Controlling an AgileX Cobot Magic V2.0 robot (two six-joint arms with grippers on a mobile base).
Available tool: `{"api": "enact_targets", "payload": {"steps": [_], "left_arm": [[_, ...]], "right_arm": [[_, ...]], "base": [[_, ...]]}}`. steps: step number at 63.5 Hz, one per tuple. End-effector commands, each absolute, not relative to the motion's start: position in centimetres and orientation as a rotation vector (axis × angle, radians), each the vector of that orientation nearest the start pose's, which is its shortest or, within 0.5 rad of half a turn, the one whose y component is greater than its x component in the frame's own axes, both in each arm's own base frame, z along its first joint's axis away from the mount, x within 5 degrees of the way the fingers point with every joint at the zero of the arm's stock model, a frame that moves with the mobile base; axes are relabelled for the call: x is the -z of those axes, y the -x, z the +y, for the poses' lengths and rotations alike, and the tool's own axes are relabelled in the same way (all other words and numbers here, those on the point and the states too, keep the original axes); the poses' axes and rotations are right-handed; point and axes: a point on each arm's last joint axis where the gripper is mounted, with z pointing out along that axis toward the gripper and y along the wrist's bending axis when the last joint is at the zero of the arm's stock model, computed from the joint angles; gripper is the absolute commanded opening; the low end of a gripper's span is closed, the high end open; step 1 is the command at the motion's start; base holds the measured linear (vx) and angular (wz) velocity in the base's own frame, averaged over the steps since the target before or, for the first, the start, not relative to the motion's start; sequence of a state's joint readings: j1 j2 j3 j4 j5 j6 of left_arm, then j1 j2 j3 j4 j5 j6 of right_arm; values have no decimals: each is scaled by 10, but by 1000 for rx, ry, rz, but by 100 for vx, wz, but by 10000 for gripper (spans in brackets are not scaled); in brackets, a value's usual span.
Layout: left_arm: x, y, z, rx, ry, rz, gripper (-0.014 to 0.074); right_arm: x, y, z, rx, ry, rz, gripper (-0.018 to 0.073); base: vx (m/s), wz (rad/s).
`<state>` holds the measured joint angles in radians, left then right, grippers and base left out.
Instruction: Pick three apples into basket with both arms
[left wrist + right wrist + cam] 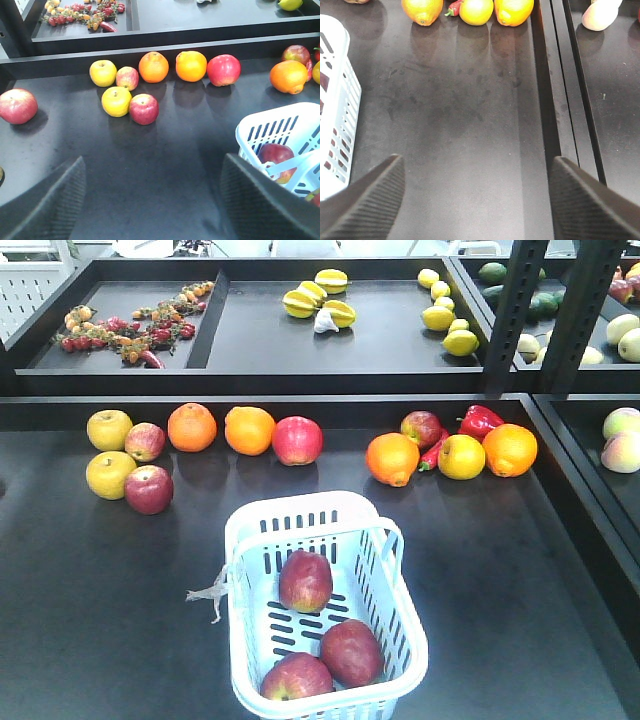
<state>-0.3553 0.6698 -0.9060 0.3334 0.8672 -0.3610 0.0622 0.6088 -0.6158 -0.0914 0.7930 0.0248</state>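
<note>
Left wrist: basket (280, 131) right of claw (152, 200)

No text, label, brand, number or sign can be read in any of the three views.
</note>
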Motion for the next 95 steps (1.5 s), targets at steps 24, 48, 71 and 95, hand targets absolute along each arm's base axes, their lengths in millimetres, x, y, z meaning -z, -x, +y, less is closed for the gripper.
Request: {"api": "enact_targets", "payload": {"steps": [24,48,71,95], "left_arm": [[-397,-110,-16,50,-66,2008,23],[-397,-110,-16,50,-66,2008,-8],[-397,-110,-16,50,-66,2008,-6],[-397,-110,-16,33,-79,2019,-6]], "right_arm": [[-318,-112,0,78,89,2166,53],[-317,-112,0,77,88,2174,-9],[-317,-112,0,74,87,2174,-9],[-316,-111,0,75,87,2191,-9]], "base": [[0,0],[0,0],[0,0],[0,0]]}}
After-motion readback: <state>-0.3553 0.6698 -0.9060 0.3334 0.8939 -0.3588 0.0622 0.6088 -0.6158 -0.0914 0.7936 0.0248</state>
